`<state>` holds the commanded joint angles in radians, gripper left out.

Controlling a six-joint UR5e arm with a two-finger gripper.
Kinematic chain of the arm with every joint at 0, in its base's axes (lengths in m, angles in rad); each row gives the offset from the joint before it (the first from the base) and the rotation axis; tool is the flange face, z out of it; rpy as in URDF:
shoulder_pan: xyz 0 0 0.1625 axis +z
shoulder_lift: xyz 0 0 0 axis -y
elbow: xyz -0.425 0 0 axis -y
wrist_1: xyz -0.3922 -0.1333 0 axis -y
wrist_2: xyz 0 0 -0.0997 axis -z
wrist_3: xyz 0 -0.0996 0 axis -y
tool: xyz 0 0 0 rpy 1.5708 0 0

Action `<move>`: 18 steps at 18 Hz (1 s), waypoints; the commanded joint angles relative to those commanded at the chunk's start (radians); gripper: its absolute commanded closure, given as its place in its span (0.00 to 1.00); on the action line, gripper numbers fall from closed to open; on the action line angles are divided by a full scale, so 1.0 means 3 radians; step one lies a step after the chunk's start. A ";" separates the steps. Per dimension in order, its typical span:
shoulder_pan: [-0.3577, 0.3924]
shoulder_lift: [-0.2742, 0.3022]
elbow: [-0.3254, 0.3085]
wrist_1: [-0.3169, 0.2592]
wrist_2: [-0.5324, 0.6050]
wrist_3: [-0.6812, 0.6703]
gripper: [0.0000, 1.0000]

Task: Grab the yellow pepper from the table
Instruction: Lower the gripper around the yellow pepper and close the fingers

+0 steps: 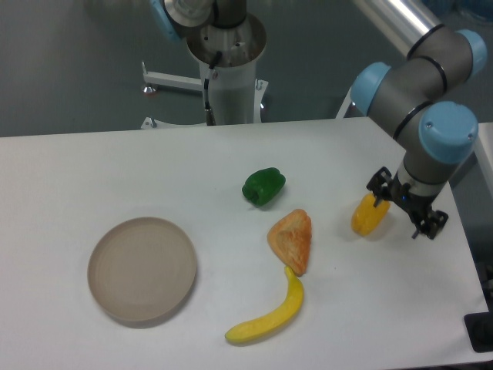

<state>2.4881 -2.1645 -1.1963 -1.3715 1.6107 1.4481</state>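
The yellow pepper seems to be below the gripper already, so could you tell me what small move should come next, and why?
Probably keep the fingers open and move down: the gripper sits well above the yellow pepper, which looks to be still resting on the table. There is no grip on it yet.

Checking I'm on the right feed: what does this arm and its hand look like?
The arm has grey tubular links and light blue caps at its joints, with a silver metallic section at the top. Its hand is small, black and two-fingered. A white pedestal stands behind the table, with a thin black cable running down it.
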 joint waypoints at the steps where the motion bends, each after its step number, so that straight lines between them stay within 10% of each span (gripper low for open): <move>1: -0.0005 -0.0005 -0.0031 0.0076 0.0005 0.0005 0.00; 18: 0.0010 0.0026 -0.0461 0.0399 0.0123 -0.0102 0.00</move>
<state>2.4912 -2.1568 -1.3346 -1.2517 1.6475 1.4174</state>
